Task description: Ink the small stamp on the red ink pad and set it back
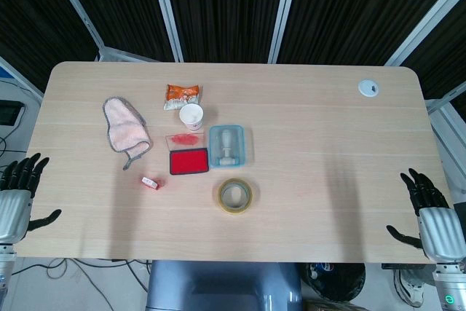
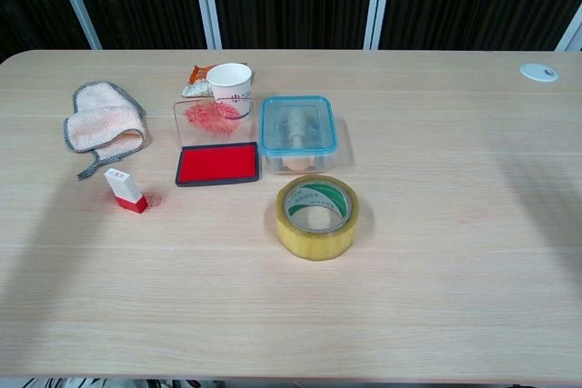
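Observation:
The small stamp, white with a red base, lies on the table left of the red ink pad. The pad is open, its clear lid raised behind it with red smears. My left hand hovers off the table's left edge with fingers apart, holding nothing. My right hand is off the right edge, fingers spread and empty. Both hands are far from the stamp and appear only in the head view.
A blue-rimmed clear box sits right of the pad. A yellow tape roll lies in front. A paper cup, snack packet and pink cloth lie behind and left. A white cable port is far right.

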Robot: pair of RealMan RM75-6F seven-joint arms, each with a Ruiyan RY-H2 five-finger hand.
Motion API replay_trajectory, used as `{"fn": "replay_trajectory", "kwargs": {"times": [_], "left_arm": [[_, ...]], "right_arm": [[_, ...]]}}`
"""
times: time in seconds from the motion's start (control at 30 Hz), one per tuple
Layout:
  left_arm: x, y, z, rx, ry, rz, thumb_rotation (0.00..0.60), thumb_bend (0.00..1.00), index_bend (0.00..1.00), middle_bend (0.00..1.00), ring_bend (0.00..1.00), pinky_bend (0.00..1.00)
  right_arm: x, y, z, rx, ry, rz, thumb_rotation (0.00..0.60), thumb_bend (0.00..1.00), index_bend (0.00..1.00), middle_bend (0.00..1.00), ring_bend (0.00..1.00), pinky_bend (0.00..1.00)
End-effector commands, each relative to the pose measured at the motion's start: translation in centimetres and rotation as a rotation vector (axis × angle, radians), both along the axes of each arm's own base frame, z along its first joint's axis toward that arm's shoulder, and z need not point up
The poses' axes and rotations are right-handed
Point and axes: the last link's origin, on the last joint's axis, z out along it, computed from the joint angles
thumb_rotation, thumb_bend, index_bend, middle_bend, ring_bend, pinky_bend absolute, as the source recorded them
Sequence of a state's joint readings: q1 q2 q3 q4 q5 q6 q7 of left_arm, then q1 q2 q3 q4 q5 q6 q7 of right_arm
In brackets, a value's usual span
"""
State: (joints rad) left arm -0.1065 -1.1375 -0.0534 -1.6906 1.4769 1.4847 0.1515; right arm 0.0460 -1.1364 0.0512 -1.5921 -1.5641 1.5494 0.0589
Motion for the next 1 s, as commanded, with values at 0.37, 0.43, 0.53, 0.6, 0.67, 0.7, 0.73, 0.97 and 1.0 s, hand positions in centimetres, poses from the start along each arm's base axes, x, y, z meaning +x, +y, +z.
{"fn": "replay_trajectory", "kwargs": {"times": [0.37,0.43,0.53,0.6,0.67,0.7,0.73,0.97,1.0], "left_arm": [[-0.1,0.0,0.0,-0.002,0.004,0.004,0.600,0.00,0.00,0.00,0.00,0.00],[-0.1,0.0,0.0,-0.005,0.004,0.006,0.600,0.00,0.00,0.00,0.00,0.00],[0.0,0.2,-0.1,-0.009,0.004,0.006,0.600,0.00,0.00,0.00,0.00,0.00],[-0.1,0.2,-0.2,-0.012,0.008,0.008,0.600,0.00,0.00,0.00,0.00,0.00],[-0.1,0.3,-0.3,-0.017,0.012,0.010,0.600,0.00,0.00,0.00,0.00,0.00],[-0.1,0.3,-0.3,-0.018,0.017,0.011,0.600,0.00,0.00,0.00,0.00,0.00],[-0.2,0.3,-0.3,-0.018,0.021,0.012,0.600,0.00,0.00,0.00,0.00,0.00],[0.7,1.6,-0.2,-0.040,0.082,-0.035,0.600,0.00,0.00,0.00,0.00,0.00],[1.2,2.2,-0.3,-0.054,0.094,-0.050,0.600,0.00,0.00,0.00,0.00,0.00]], "right_arm": [[0.0,-0.1,-0.1,0.013,-0.005,-0.007,0.600,0.11,0.00,0.00,0.00,0.18],[0.0,-0.1,-0.1,0.014,-0.005,-0.008,0.600,0.11,0.00,0.00,0.00,0.18],[-0.1,-0.1,-0.2,0.016,-0.003,-0.014,0.600,0.11,0.00,0.00,0.00,0.18],[-0.1,-0.2,-0.2,0.014,-0.004,-0.017,0.600,0.11,0.00,0.00,0.00,0.18],[-0.1,-0.3,-0.1,0.010,-0.006,-0.020,0.600,0.11,0.00,0.00,0.00,0.18],[-0.1,-0.4,-0.1,0.010,-0.007,-0.020,0.600,0.11,0.00,0.00,0.00,0.18],[-0.1,-0.4,-0.1,0.009,-0.008,-0.020,0.600,0.11,0.00,0.00,0.00,0.18],[-0.1,-0.4,-0.2,0.011,-0.012,-0.025,0.600,0.11,0.00,0.00,0.00,0.18],[-0.1,-0.5,-0.2,0.012,-0.014,-0.025,0.600,0.11,0.00,0.00,0.00,0.18]]}}
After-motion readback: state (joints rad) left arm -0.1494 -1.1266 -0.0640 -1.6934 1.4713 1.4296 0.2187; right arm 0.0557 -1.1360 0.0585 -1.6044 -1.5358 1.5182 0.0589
